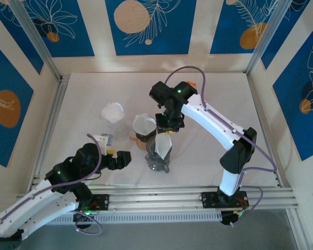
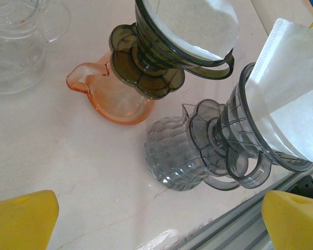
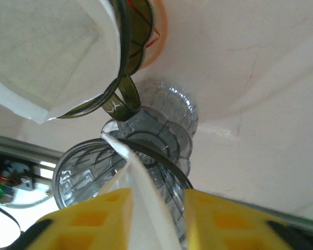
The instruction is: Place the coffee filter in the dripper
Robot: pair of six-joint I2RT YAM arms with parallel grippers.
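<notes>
White coffee filter (image 1: 163,143), smoky grey dripper (image 2: 235,130), orange jug (image 2: 115,104), blue wall panels (image 1: 146,26) with white leaf outlines.

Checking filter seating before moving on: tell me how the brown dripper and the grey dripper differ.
The brown dripper sits on an orange jug; the grey dripper on a grey jug. The brown dripper's filter lies opened against its wall; the grey dripper's filter stands folded, poking well above the rim. Both are see-through cones with ring handles.
</notes>
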